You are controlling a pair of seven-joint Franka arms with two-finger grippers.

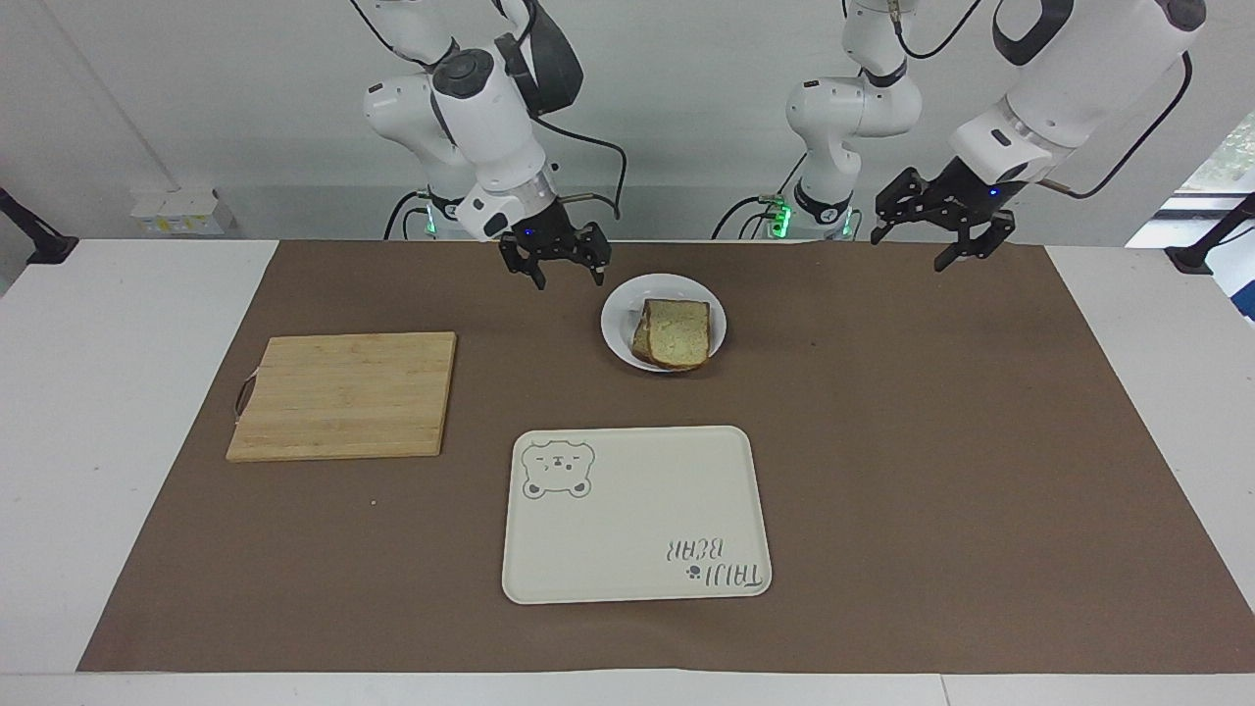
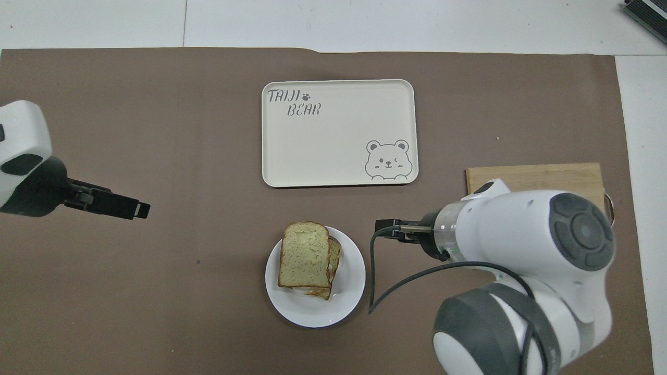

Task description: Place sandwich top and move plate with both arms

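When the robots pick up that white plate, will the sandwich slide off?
Possibly. The sandwich top sits loose and a bit askew on the stack, so a tilt could shift it. The plate looks stiff and glossy, likely slippery to pinch, though its raised rim may catch a sliding slice.

Place: a robot lab is showing here, staged as a kitchen corner.
Robots: two white arms [image 1: 490, 108] are standing on fixed bases at a white table [image 1: 118, 392].
Cover: a brown mat [image 1: 931, 441] is lying over the table.
Props: a cutting board [image 1: 343, 394] and tray [image 1: 632, 510] are sitting out.
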